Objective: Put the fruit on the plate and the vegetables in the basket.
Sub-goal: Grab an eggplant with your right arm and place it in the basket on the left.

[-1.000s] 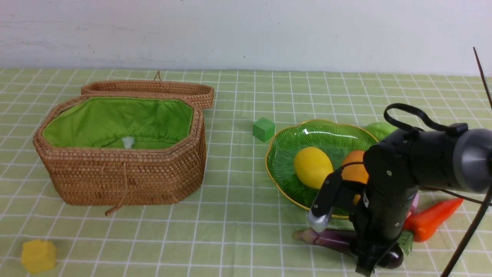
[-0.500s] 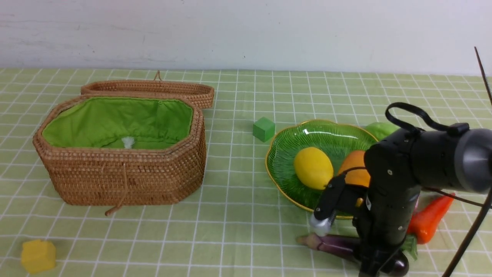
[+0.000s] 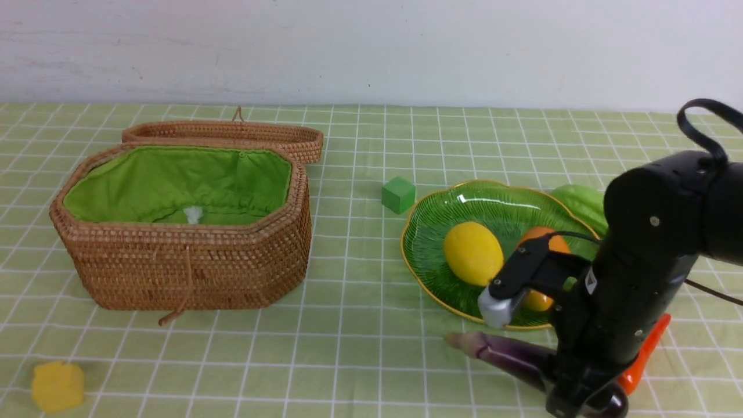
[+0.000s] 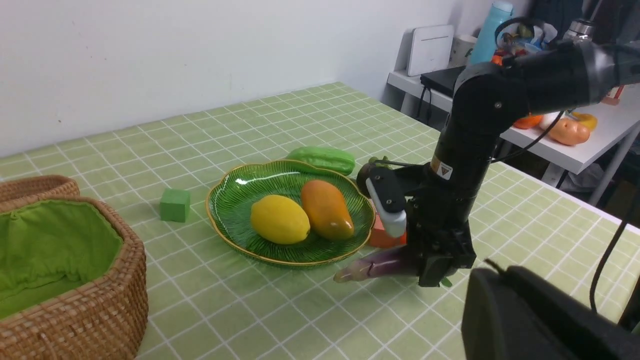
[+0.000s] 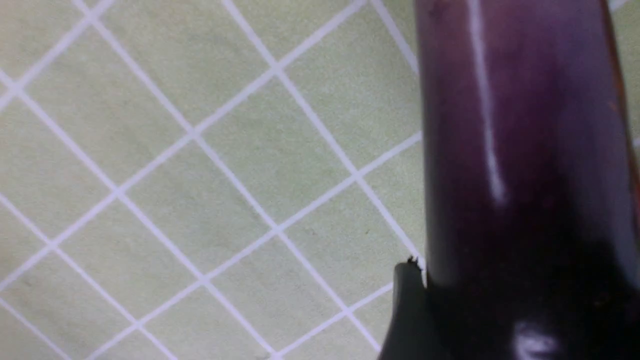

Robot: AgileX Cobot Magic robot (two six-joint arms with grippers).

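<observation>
Watching front view: right gripper (image 3: pixel 572 397) has its jaws clamped on the eggplant (image 3: pixel 511 357) near its thick end, so the free stem could droop or twist. Basket (image 3: pixel 191 276) is well apart; a low carry could clip the plate (image 3: pixel 426 249).

Left wrist view: left gripper (image 4: pixel 505 280) jaws together. Stem points plate-ward, snag risk.

Right wrist view: glossy skin, could slip if jerked.
</observation>
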